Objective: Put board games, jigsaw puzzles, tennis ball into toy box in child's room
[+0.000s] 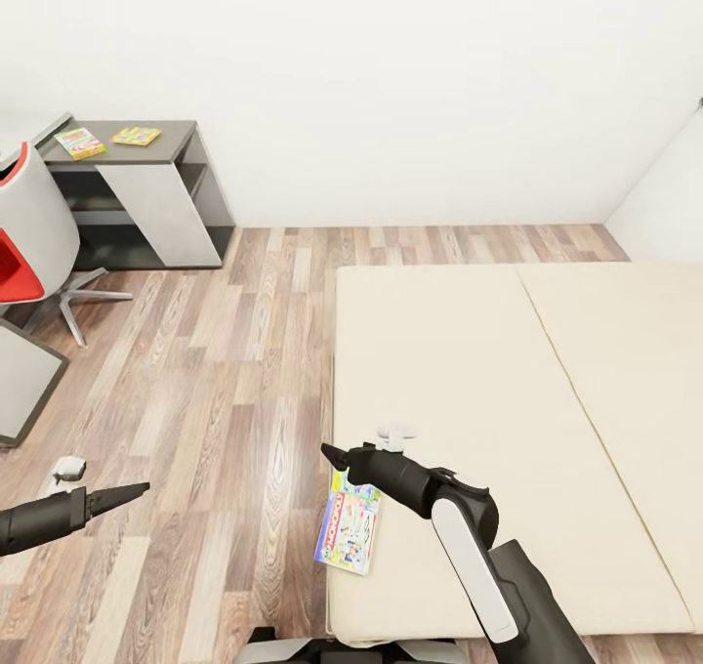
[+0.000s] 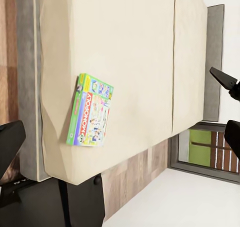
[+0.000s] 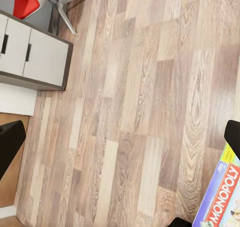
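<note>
Board game (image 1: 349, 532): lying flat at the near left corner of the bed (image 1: 508, 420), white busy Monopoly cover up, green edge showing, one corner overhanging the mattress edge above the wood floor (image 1: 225, 400).
Right gripper (image 1: 337, 456): hovering just above that box's far end, pointing toward the floor side; jaws appearing spread in the right wrist view, holding nothing.
Left gripper (image 1: 137, 490): hanging over the floor, well apart from the bed; fingers standing wide apart in the left wrist view, holding nothing.
Jigsaw puzzles (image 1: 80, 143) (image 1: 137, 136): lying side by side, apart, on the dark grey table (image 1: 181, 137) by the far wall.
Chair (image 1: 29, 244): red and white, standing beside the table.
</note>
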Robot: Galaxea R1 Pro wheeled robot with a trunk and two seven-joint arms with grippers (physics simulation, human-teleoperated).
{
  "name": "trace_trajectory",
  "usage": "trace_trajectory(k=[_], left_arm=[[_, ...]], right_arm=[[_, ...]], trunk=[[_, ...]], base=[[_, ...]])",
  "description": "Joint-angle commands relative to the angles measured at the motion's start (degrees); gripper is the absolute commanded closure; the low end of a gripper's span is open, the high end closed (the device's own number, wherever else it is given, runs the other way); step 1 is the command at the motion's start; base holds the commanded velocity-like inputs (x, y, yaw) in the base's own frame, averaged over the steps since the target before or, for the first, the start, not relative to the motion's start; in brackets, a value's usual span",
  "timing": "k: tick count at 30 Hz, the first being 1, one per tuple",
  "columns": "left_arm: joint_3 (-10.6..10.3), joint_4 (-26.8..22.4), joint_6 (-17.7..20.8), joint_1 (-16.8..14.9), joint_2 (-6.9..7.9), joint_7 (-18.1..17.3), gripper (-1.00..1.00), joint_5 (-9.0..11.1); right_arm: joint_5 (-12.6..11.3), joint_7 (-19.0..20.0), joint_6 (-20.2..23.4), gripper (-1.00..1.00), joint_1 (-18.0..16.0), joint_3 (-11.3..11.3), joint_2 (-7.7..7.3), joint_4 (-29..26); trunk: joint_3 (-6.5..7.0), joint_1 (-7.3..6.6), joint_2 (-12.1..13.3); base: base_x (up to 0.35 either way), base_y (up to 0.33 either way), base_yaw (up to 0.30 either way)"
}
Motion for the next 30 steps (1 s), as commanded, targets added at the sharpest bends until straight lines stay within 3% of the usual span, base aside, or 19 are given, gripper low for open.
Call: trace_trajectory(k=[1, 30], left_arm=[[0.1, 0.0, 0.6, 0.0, -0.02, -0.5, -1.0, -0.5], [0.2, 0.0, 0.6, 0.0, 0.01, -0.5, -1.0, -0.7]], right_arm=[[0.2, 0.2, 0.1, -1.0, 0.0, -0.1, 0.01, 0.0], [0.3, 0.3, -2.1, -1.0, 0.0, 0.3, -0.05, 0.0]], trunk=[[0.01, 0.03, -0.1], [2.75, 0.03, -0.1]], base=[[0.0, 0.0, 0.0], [0.0, 0.0, 0.0]])
